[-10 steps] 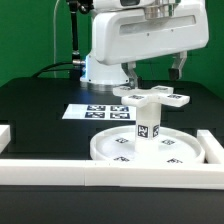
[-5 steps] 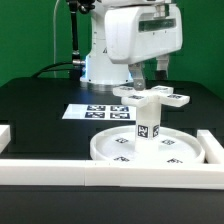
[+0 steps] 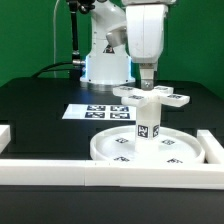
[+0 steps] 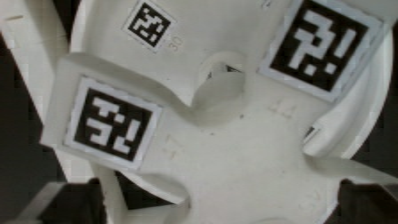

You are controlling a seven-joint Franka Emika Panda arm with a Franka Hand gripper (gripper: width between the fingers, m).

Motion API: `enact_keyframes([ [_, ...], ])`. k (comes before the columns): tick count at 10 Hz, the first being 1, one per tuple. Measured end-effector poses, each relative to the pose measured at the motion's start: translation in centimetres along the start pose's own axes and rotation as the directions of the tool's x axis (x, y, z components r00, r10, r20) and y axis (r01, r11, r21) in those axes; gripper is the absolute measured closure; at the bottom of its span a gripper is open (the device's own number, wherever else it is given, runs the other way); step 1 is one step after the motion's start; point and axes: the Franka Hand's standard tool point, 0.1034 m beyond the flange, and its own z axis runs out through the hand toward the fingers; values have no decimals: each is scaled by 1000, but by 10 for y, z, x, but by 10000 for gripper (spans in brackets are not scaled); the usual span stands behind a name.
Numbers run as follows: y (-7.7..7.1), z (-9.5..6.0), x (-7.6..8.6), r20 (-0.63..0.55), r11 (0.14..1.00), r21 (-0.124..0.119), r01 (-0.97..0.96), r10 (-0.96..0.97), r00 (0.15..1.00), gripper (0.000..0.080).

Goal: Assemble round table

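Note:
The round table's white disc (image 3: 105,152) lies at the front of the table. The short tagged leg (image 3: 147,128) stands upright in its middle. The cross-shaped foot (image 3: 165,97) sits on top of the leg. My gripper (image 3: 147,82) hangs straight down just above the foot's centre, seen edge-on. In the wrist view the foot (image 4: 214,140) and its tags fill the picture. My gripper (image 4: 199,205) is open, with dark fingertips (image 4: 36,205) at either side of the foot's hub. I cannot tell whether they touch it.
The marker board (image 3: 90,112) lies flat behind the disc. A long white border wall (image 3: 60,170) runs along the front. A second wall piece (image 3: 212,145) stands at the exterior view's right. The robot base (image 3: 105,65) is at the back.
The hand has turned about its vertical axis from broadside to edge-on. Its fingers have stayed over the foot's centre. The table parts have not moved.

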Motion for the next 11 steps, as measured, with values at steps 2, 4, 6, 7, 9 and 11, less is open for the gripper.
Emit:
enact_keyframes([
  [2,0,3,0,34,983,0,184,-184,982,150],
  [4,1,6,2,67,945,-8,327,-326,943,150],
  [6,0,8,2,68,947,-6,321,-320,945,150],
  [7,-1,9,2,68,950,-5,313,-312,948,150],
  [9,-2,12,2,67,954,-1,298,-297,952,150],
  [11,-4,14,1,67,957,3,291,-291,954,150],
])
